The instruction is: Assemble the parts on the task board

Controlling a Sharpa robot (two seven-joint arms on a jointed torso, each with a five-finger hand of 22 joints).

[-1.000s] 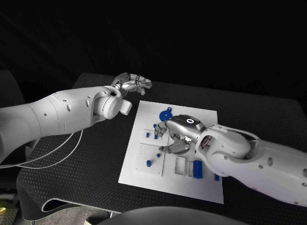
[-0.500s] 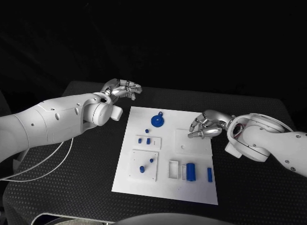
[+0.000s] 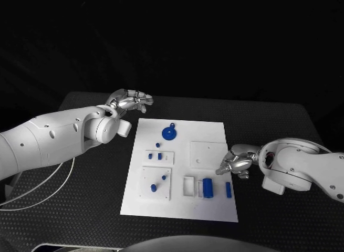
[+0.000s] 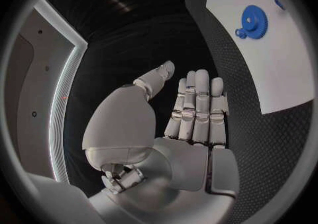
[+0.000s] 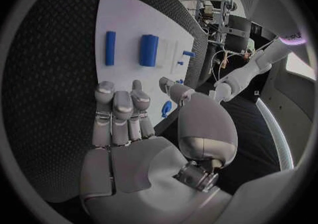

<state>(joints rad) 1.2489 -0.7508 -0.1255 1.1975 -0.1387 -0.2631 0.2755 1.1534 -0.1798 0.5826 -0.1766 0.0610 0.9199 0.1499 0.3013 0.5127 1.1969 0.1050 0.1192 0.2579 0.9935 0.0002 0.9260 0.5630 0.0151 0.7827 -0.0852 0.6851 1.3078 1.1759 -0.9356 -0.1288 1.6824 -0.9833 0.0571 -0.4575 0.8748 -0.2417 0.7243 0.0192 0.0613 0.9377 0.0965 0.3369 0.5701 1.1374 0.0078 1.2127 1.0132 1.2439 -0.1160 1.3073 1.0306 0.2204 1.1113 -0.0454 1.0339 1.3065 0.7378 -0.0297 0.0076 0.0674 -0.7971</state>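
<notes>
The white task board [image 3: 206,210] lies in the middle of the table. A blue gear [image 3: 169,133] sits near its far edge, small blue pieces [image 3: 156,155] lie below it, and two pegs [image 3: 158,182] stand in a square plate. A blue block [image 3: 207,187] and a blue bar [image 3: 228,190] lie near the front right. My left hand [image 3: 130,100] hovers off the board's far left corner, fingers straight, holding nothing. My right hand [image 3: 236,165] hangs at the board's right edge, close to the bar, and is also empty. The left wrist view shows the left hand [image 4: 188,123], gear [image 4: 252,20] and board [image 4: 265,60]. The right wrist view shows the right hand [image 5: 132,128], bar [image 5: 110,48] and block [image 5: 148,50].
The black table [image 3: 81,199] runs wide on both sides of the board. A white cable [image 3: 43,184] loops under my left arm at the table's left edge. A white raised plate [image 3: 206,152] sits on the board next to my right hand.
My right hand has drawn back from over the board's middle to its right edge, empty. The left hand has stayed by the far left corner. The camera view has shifted.
</notes>
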